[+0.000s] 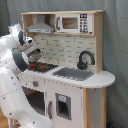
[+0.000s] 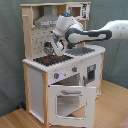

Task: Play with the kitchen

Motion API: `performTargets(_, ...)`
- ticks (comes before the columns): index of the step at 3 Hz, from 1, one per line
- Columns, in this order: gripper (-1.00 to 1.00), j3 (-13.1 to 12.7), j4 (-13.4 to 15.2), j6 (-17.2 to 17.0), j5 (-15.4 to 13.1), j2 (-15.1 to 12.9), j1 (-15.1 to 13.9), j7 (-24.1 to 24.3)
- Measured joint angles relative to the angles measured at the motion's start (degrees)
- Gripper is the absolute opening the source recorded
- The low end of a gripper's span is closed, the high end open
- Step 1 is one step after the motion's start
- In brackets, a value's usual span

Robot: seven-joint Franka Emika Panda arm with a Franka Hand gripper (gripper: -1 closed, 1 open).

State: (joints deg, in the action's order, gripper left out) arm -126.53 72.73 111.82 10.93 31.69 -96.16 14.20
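The kitchen (image 1: 65,50) is a white and light-wood toy unit with a black-red stovetop (image 1: 42,66), a silver sink (image 1: 75,73) and a black faucet (image 1: 85,59). In the second exterior view its stovetop (image 2: 50,59) faces the camera, and the windowed oven door (image 2: 67,102) below it hangs open. My gripper (image 2: 50,50) hovers just above the stovetop, in front of the back panel under the grey hood (image 2: 47,20). In the first exterior view the gripper (image 1: 34,54) sits at the kitchen's left end, partly hidden by my white arm.
A toy microwave (image 1: 75,22) sits on the upper shelf beside the hood (image 1: 40,25). Knobs (image 2: 56,76) line the front panel under the stovetop. A grey curtain hangs behind the kitchen, which stands on a wooden floor (image 2: 112,107).
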Motion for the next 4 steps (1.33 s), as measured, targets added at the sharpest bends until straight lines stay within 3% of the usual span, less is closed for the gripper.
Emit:
performTargets(1,-1.0,-3.69,-2.78,-1.07,0.0,0.9,-3.05,-0.96)
performTargets(2,-1.0,-5.55,-3.97,-5.85,0.19,0.94,-4.01,-3.57)
performTargets(3,-1.0,-5.65,-3.97,-10.4,0.37,1.16,-5.38,-6.91)
performTargets(4,-1.0,-7.26,-4.41,-11.36,0.68,1.81,-6.41,-8.6)
